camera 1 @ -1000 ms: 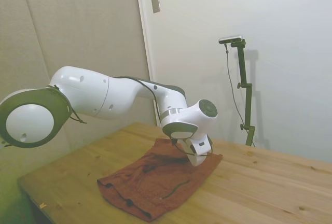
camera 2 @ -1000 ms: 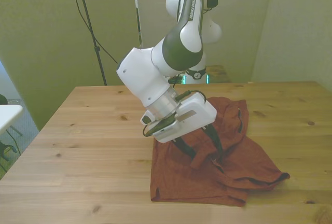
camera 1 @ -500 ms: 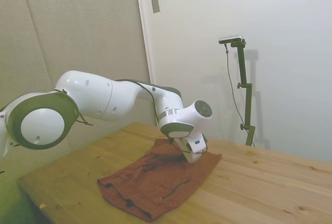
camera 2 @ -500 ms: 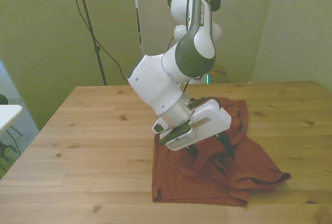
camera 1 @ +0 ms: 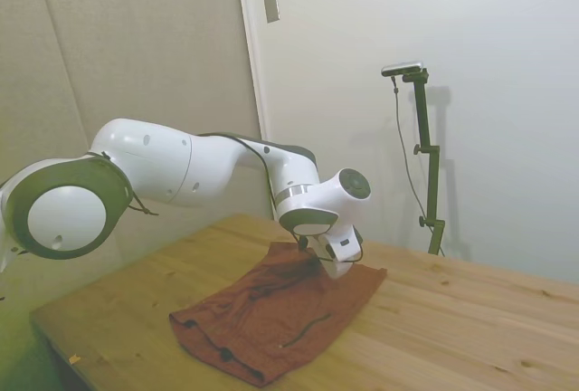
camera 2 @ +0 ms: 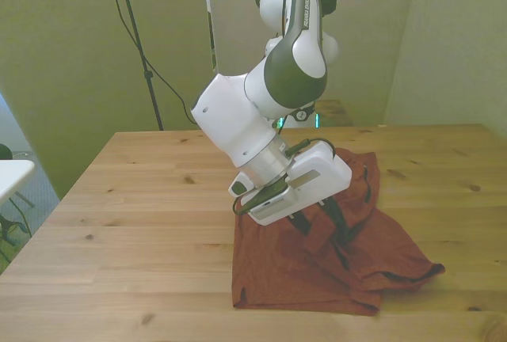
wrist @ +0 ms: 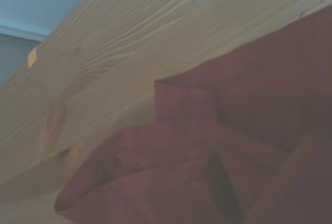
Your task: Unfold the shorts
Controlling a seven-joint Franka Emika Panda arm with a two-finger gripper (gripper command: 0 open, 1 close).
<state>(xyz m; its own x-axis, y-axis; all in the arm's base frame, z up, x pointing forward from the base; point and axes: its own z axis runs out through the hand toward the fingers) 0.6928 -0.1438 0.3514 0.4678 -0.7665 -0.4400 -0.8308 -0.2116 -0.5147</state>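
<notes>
The rust-red shorts point(camera 2: 309, 279) lie wrinkled and partly folded on the wooden table point(camera 2: 142, 199), toward the front view's right and close to its bottom edge. My gripper point(camera 2: 318, 229) is tilted down over the middle of the shorts. It is partly closed around a raised ridge of their cloth, with dark trim running beside the fingers. In the side view the gripper point(camera 1: 333, 271) sits at the far end of the shorts point(camera 1: 262, 319), just above the table. The wrist view shows tented folds of the shorts point(wrist: 233, 130) close up.
Bare wood stretches across the front view's left half and behind the shorts. Bare wood also runs just below the shorts' hem. A white object point(camera 2: 9, 174) stands off the table at the front view's left edge.
The gripper has shifted toward the front view's right and risen slightly, drawing the cloth ridge along. The shorts' lower left corner crept a little the same way.
</notes>
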